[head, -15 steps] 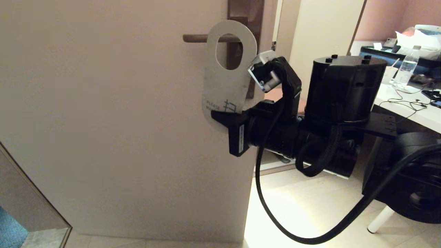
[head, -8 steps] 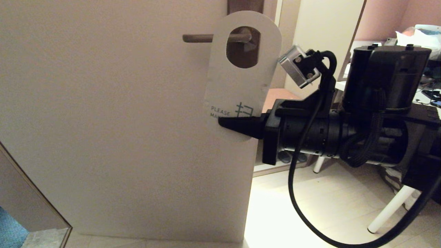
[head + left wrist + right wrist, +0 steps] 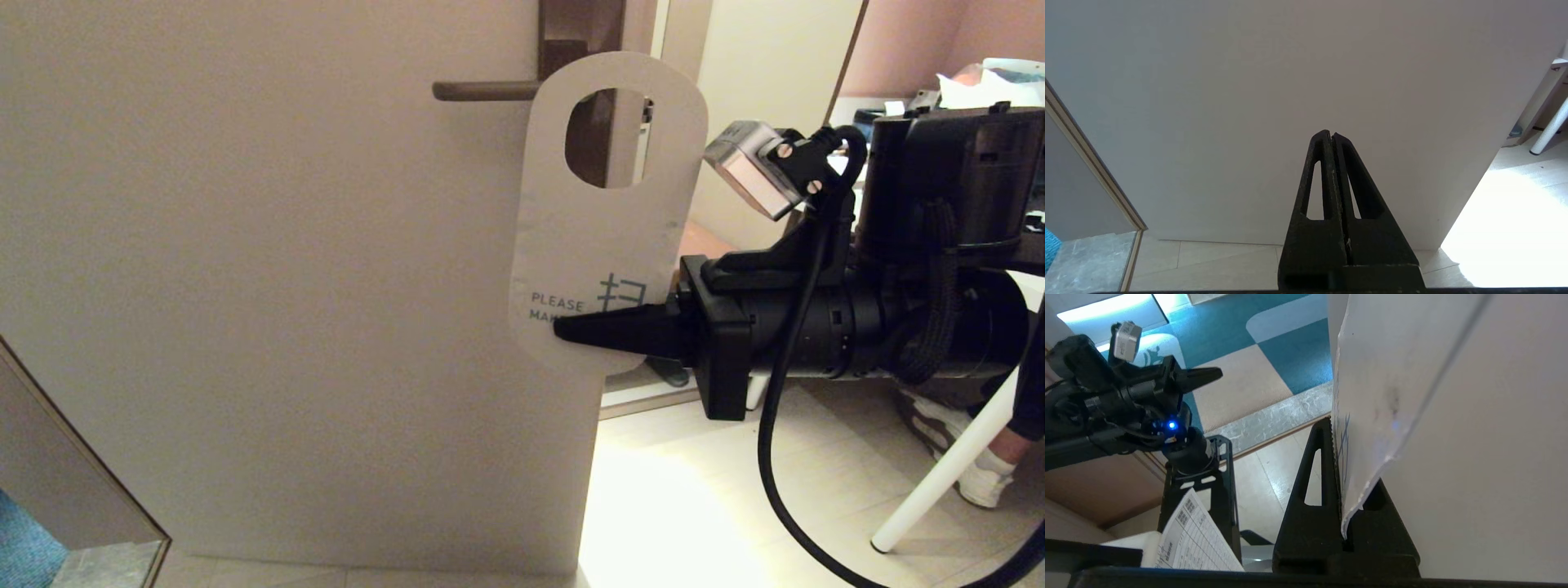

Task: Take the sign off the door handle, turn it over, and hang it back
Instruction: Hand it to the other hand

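The sign (image 3: 608, 245) shows its white "PLEASE MAKE" side in the head view. It stands upright in front of the door handle's brown backplate (image 3: 581, 24). The door handle lever (image 3: 482, 90) sticks out to the left of the sign, and no lever shows through the oval hole. My right gripper (image 3: 559, 329) is shut on the sign's lower end. The right wrist view shows the card edge (image 3: 1372, 375) pinched between the fingers of the right gripper (image 3: 1331, 426). My left gripper (image 3: 1331, 134) is shut and empty, low before the door.
The pale door (image 3: 245, 286) fills the left, with its free edge running behind the sign. A door frame strip (image 3: 82, 441) runs at the lower left. A white table leg (image 3: 939, 482) and a person's shoe (image 3: 984, 482) stand at the right on the lit floor.
My right gripper has carried the sign to the right and slightly down. The lever showed through the hole before; now the hole sits right of it, over the backplate and door edge.
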